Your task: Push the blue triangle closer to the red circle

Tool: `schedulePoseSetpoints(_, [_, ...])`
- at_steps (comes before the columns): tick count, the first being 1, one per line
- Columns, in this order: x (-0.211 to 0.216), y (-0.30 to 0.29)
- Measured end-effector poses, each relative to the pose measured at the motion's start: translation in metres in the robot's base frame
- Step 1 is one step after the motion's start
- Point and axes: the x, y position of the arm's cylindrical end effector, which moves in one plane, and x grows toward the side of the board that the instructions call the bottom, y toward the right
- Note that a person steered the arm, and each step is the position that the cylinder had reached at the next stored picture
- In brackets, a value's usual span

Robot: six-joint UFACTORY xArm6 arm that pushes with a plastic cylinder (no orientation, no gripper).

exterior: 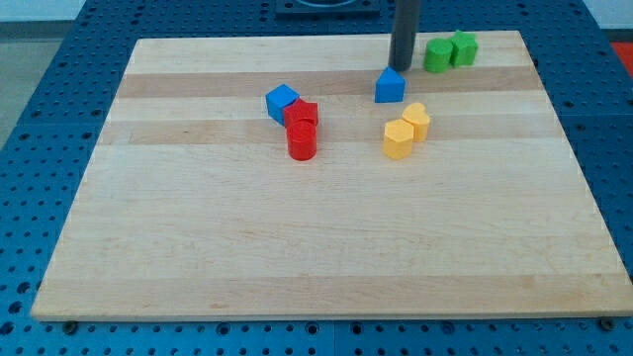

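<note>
blue triangle (390, 86) sits near tabletop (297, 247) top edge, w/ my tip (401, 67) just above it at its upper right. red circle (302, 141) lies well left, touching red block (303, 113) by blue cube (282, 101). no gripper on rod.
</note>
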Motion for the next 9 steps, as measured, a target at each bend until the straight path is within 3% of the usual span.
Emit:
schedulePoseSetpoints(2, [0.068, -0.053])
schedulePoseSetpoints(4, [0.108, -0.059])
schedulePoseSetpoints(6, [0.133, -0.061])
schedulePoseSetpoints(9, [0.123, -0.114])
